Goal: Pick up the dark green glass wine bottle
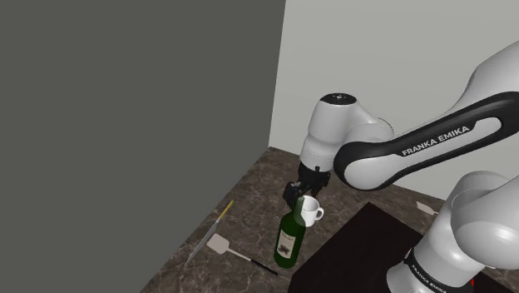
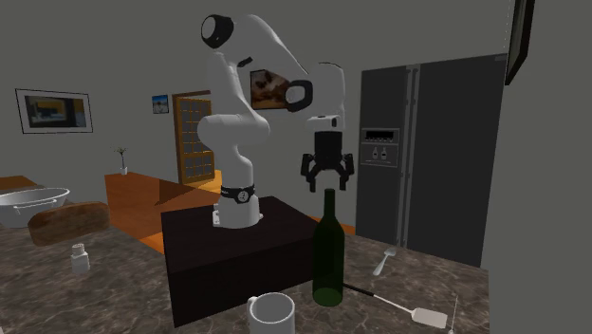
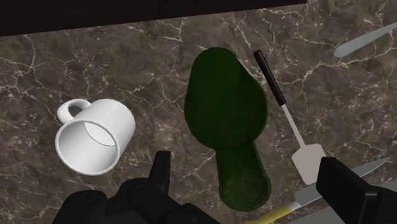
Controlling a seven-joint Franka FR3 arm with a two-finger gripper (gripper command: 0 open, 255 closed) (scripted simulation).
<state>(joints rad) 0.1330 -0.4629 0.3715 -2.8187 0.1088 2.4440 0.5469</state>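
Marble counter (image 1: 266,191). Arm (image 1: 416,150) arched over, gripper (image 2: 327,182) pointing down at second exterior view's centre, just above bottle (image 2: 328,256); fingers apart.

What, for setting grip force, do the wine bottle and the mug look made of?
Wine bottle: apparently glass, dark green, smooth and slightly see-through. Mug: plain white, opaque, matte; perhaps ceramic, but the look leaves it open.

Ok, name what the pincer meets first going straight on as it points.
The green bottle: its mouth stands just under the open pincer, between the fingers. Probably the neck slips between them, though depth is unclear.
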